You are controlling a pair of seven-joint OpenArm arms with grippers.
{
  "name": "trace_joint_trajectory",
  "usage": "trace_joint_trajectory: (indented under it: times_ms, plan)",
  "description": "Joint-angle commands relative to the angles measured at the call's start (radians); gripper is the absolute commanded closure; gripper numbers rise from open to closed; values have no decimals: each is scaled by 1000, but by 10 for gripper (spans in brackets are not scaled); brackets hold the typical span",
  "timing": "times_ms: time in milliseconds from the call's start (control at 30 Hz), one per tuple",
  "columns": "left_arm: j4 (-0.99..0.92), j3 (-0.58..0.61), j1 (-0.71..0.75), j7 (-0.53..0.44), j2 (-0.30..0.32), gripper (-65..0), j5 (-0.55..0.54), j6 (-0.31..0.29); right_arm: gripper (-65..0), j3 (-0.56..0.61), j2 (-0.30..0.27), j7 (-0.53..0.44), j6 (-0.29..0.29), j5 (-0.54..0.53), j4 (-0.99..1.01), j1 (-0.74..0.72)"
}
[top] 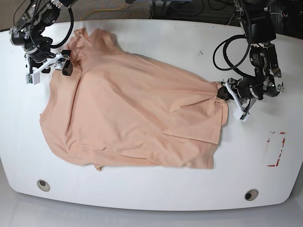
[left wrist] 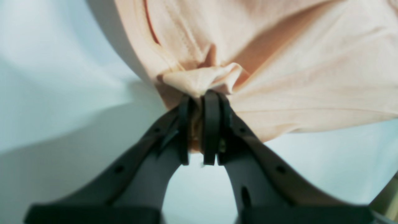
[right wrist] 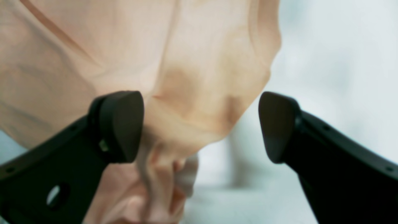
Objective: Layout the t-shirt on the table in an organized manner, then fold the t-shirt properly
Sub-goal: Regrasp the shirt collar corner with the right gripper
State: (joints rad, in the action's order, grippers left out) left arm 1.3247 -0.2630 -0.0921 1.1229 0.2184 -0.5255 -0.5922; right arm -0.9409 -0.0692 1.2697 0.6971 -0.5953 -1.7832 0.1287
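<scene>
The peach t-shirt (top: pixel 132 113) lies spread but wrinkled across the white table (top: pixel 156 194), plain side up. At its right edge my left gripper (top: pixel 223 92) is shut on a bunched fold of the shirt. The left wrist view shows that fold (left wrist: pixel 202 77) pinched between the closed black fingers of the left gripper (left wrist: pixel 200 95). My right gripper (top: pixel 65 65) stands open at the shirt's upper left corner. In the right wrist view the t-shirt (right wrist: pixel 192 81) sits between the wide-apart pads of the right gripper (right wrist: pixel 200 124), and neither pad presses it.
A red-marked rectangle (top: pixel 275 149) is on the table at the right. Two round grommet holes (top: pixel 43 185) (top: pixel 251 194) sit near the front edge. Black cables (top: pixel 222 52) loop beside the arm on the right.
</scene>
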Motion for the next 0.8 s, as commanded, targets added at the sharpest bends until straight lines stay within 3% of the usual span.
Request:
trace_joint_trajectory:
  times_ms: [0, 133, 367, 767]
  plan:
    - [3, -2, 7, 38, 23, -44, 61, 8, -553, -33, -17, -12, 1, -12, 42, -33]
    - [3, -2, 9, 38, 23, -44, 61, 5, -555, -39, -33, -17, 1, -12, 125, -53]
    - [6, -2, 21, 39, 23, -43, 66, -71, -555, -37, -51, -18, 1, -12, 217, -54]
    - [5, -2, 21, 41, 23, -43, 66, -76, -552, 26, -2, -12, 1, -15, 220, -2]
